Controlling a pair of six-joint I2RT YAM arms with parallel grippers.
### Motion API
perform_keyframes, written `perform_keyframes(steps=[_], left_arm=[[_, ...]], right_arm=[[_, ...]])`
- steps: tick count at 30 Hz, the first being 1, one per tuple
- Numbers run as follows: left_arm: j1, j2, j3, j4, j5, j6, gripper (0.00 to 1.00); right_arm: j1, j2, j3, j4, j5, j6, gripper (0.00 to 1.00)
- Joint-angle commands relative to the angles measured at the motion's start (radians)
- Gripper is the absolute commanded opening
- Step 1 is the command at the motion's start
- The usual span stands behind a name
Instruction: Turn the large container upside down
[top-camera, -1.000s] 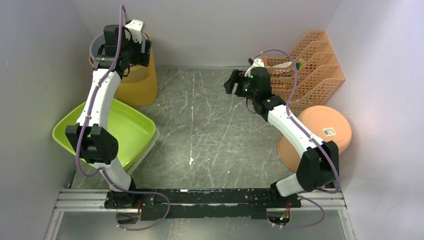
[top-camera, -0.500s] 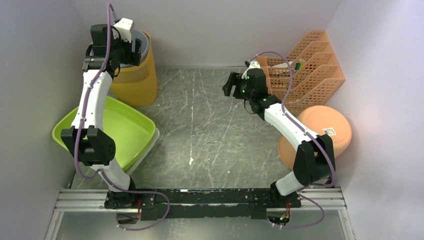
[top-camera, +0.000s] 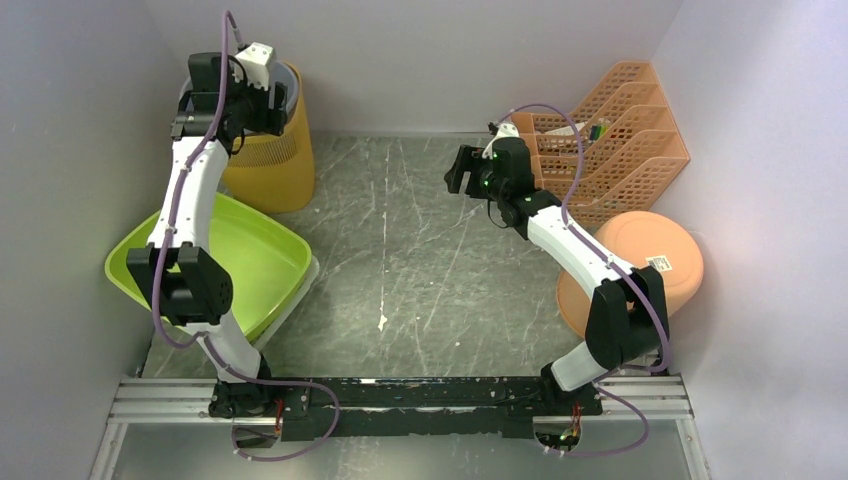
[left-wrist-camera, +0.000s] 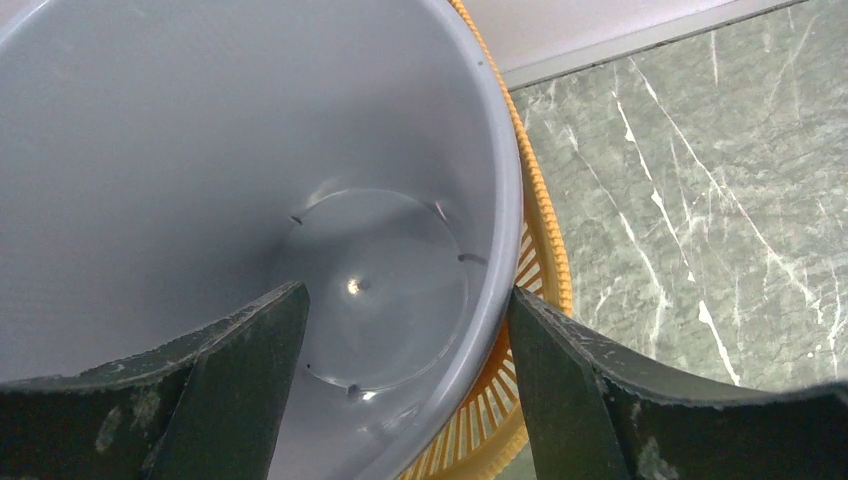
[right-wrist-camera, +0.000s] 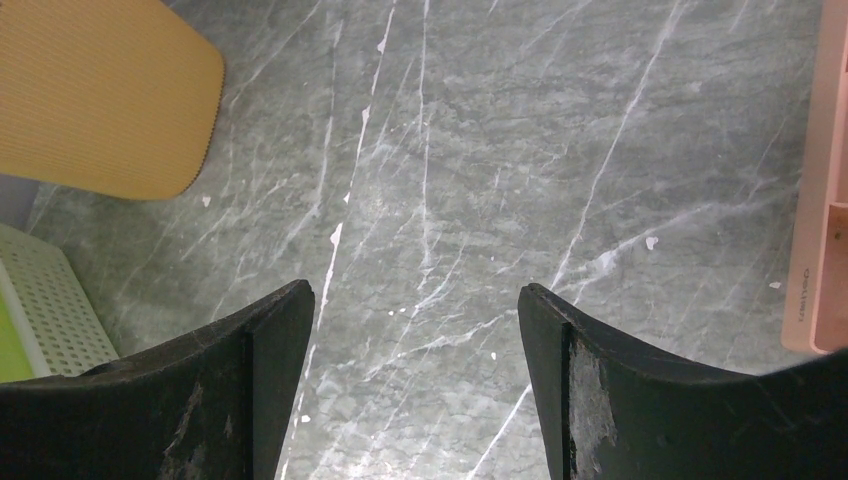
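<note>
A tall yellow slatted basket stands at the back left with a grey bucket nested inside it; the yellow rim shows just outside the grey one. My left gripper hangs over its mouth, open. One finger is over the grey inside, the other outside, with the grey rim between them; contact cannot be told. My right gripper is open and empty above the bare floor, with the basket's side far off in the right wrist view.
A lime-green tub leans on a white perforated tray at the left, under my left arm. An orange file rack stands at the back right, and stacked orange bowls lie upside down beside the right arm.
My left wrist swung left over the basket, then came back a little to the right. My right gripper shifted slightly left and down.
</note>
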Motion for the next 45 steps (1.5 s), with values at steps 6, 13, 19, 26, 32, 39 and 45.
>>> perform_keyframes(steps=[6,13,19,26,32,39,45], left_arm=[[0.006,0.046,-0.002,-0.055,0.009,0.036,0.62],[0.004,0.049,-0.019,-0.044,-0.02,0.014,0.07],[0.004,-0.033,-0.009,0.018,-0.109,-0.045,0.07],[0.003,-0.255,-0.022,0.2,-0.149,-0.133,0.07],[0.001,-0.453,-0.084,0.349,-0.149,-0.181,0.07],[0.001,-0.608,-0.122,0.418,0.015,-0.306,0.07],[0.001,-0.705,-0.202,0.444,0.14,-0.413,0.07]], right_arm=[[0.002,0.029,0.001,0.022,-0.008,-0.013,0.75],[0.0,0.028,-0.008,0.025,0.001,-0.015,0.75],[0.0,0.026,-0.026,0.032,-0.001,-0.01,0.75],[0.0,0.02,-0.043,0.047,-0.002,-0.004,0.75],[0.0,0.013,-0.057,0.057,-0.002,0.0,0.75],[-0.005,-0.026,-0.051,0.049,0.064,-0.027,0.75],[-0.089,-0.059,-0.04,0.034,0.068,-0.016,0.76]])
